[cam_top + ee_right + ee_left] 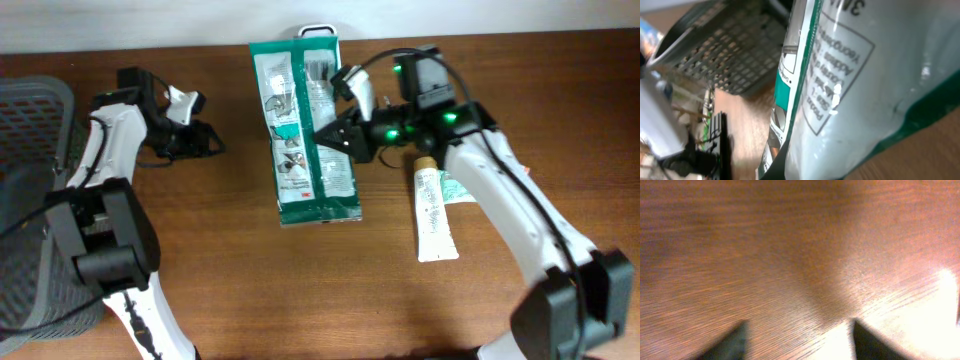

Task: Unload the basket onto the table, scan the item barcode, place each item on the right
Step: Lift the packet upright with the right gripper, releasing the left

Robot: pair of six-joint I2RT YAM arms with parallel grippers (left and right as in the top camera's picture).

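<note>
Right gripper [328, 138] clamped shut on pouch's middle seam; left gripper [799, 340] parted, holding nothing. Basket [30, 120] contents indiscernible.

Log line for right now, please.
right gripper: shut on green pouch's middle seam | left gripper: open, empty, over table | white tube: on table

Bare table [240, 290] lies open across the lower centre and left of the green-and-white pouch [300, 150], while a mesh basket [25, 130] blocks the left edge and seemingly a toothpaste tube [433, 215] lies right of centre.
</note>
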